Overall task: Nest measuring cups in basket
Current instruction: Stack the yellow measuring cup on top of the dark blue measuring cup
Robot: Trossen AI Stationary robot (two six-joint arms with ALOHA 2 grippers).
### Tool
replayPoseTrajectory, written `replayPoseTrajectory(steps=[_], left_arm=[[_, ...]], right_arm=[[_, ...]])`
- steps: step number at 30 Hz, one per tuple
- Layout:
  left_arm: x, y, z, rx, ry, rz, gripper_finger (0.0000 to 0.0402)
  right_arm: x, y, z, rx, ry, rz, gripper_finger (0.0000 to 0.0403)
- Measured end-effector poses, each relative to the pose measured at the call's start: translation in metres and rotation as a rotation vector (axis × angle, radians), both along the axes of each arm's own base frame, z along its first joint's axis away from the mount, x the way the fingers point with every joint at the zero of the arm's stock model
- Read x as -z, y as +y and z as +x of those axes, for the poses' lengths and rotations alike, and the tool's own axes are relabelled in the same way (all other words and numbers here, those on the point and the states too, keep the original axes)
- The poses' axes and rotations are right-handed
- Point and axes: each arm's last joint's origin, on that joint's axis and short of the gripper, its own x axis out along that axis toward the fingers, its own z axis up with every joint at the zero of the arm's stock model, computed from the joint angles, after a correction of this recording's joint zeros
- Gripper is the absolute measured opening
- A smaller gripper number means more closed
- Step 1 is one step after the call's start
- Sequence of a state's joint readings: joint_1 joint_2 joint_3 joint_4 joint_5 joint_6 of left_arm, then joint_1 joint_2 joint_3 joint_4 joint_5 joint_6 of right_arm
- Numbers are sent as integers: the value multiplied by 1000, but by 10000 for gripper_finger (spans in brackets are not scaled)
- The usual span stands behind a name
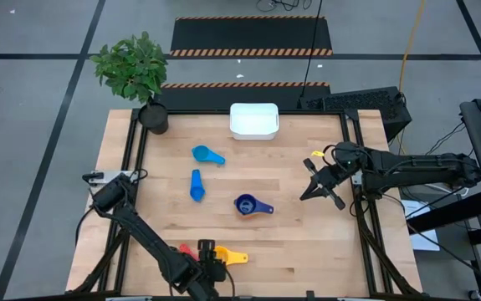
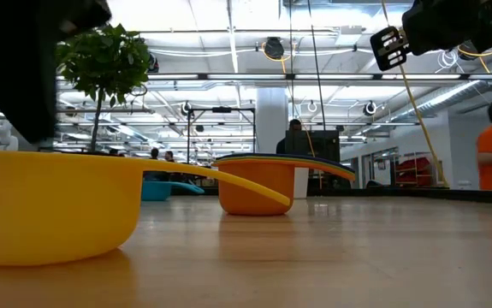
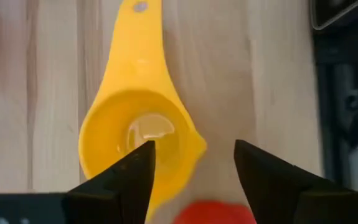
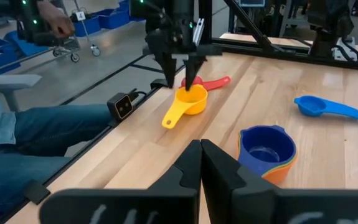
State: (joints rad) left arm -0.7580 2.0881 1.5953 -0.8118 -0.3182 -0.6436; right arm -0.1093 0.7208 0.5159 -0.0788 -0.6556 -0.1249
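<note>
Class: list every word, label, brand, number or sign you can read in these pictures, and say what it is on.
No readable text in any view.
Yellow measuring cup: plain handle, no marking shows.
Stacked cups, white basket: no lettering visible.
Hazard stripes on the floor beyond the table: pattern only, no words.

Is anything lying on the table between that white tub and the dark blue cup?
Yes. From above, a light blue cup lies roughly between the white tub and the dark blue cup.
</note>
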Motion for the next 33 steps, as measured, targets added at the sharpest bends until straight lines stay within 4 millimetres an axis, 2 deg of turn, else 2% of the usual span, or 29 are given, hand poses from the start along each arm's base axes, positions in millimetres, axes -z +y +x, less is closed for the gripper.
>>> replayPoseTrajectory(steps=[4, 8, 11, 14, 16, 20, 23, 28, 33], left_arm=[[16, 2, 5, 25, 42, 28, 213], [29, 3, 8, 60, 106, 22, 176], [32, 3, 8, 88, 119, 24, 127], [30, 8, 11, 98, 122, 37, 54], [21, 17, 13, 59, 116, 48, 18], [-5, 33, 19, -30, -19, 126, 19], [-25, 44, 23, -15, -114, 189, 12], [-67, 62, 41, 8, -337, 188, 15], [-90, 71, 61, 112, -505, 164, 12]], right_arm=[[-1, 0, 0, 1, -14, 0, 0], [-7, 0, 2, 10, -61, 23, 0], [-12, 0, 4, 14, -106, 40, 0], [-15, 2, 6, 90, -144, 7, 0], [-13, 7, 8, 157, -157, -69, 0], [-9, 21, 15, 200, -181, -210, 0], [-7, 35, 20, 197, -225, -297, 7], [1, 62, 31, 195, -303, -514, 33], [6, 90, 35, 251, -405, -761, 71]])
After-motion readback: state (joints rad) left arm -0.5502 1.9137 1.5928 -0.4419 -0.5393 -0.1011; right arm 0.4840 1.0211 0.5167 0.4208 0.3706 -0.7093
